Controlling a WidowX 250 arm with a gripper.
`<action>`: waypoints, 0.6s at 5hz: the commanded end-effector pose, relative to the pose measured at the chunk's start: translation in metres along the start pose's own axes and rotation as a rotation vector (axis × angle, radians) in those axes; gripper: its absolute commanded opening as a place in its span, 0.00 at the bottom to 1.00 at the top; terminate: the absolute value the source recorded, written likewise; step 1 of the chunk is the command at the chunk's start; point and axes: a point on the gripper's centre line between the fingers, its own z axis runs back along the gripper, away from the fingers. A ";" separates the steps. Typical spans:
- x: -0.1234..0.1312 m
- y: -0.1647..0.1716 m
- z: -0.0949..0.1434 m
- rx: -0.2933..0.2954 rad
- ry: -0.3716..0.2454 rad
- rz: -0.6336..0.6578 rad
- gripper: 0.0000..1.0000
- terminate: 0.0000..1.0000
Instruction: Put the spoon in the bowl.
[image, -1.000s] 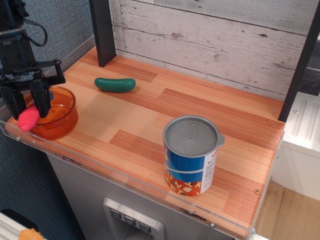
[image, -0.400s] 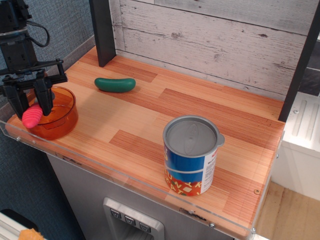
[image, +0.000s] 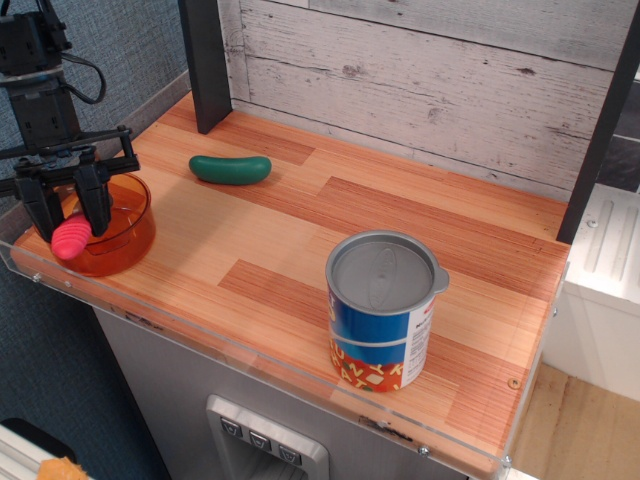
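The spoon (image: 70, 240) shows only its ribbed pink-red handle, which sticks out over the near-left rim of the bowl. Its metal head is hidden. The translucent orange bowl (image: 120, 232) stands at the front left corner of the wooden shelf. My gripper (image: 72, 222) hangs over the left side of the bowl. Its two black fingers (image: 97, 205) stand on either side of the pink handle and hold it.
A green pickle-shaped object (image: 231, 168) lies at the back, right of the bowl. A blue-labelled tin can (image: 382, 308) stands at the front right. A dark post (image: 205, 60) rises at the back left. A clear acrylic lip (image: 250, 365) runs along the front edge.
My gripper has moved a little right and down over the bowl, and the pink handle has shifted right with it. The bowl, can and green object have not moved.
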 end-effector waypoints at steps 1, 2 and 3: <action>-0.007 -0.002 0.012 -0.007 -0.042 -0.007 1.00 0.00; -0.009 -0.002 0.016 -0.007 -0.052 -0.023 1.00 0.00; -0.013 -0.004 0.027 -0.005 -0.097 -0.043 1.00 0.00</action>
